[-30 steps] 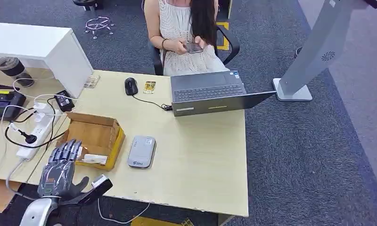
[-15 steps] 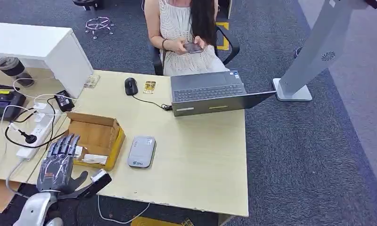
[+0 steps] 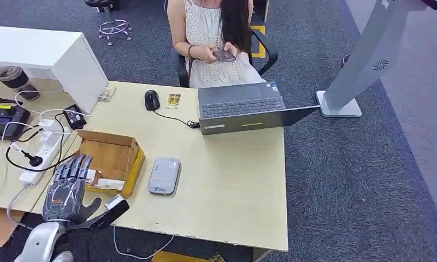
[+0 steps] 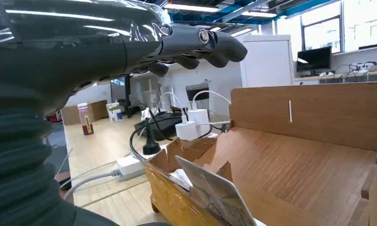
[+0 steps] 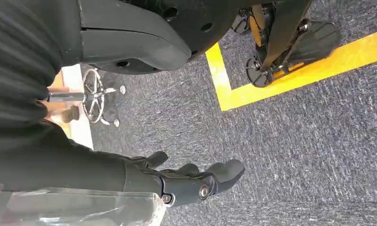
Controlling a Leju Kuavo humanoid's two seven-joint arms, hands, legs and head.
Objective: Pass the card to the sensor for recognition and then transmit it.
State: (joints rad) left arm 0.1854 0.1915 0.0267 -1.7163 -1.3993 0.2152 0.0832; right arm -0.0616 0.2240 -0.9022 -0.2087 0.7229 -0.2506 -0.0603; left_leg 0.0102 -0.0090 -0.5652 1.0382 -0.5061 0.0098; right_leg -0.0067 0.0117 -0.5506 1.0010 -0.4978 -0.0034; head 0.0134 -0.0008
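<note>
Head view: left hand (image 3: 69,188) is hovering with fingers spread apart, holding nothing, just short of the cardboard box (image 3: 111,160); right hand (image 5: 186,181) is hanging with fingers loosely apart.

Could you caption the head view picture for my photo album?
Open left robot hand hovers beside a cardboard box, near a grey sensor.
</note>
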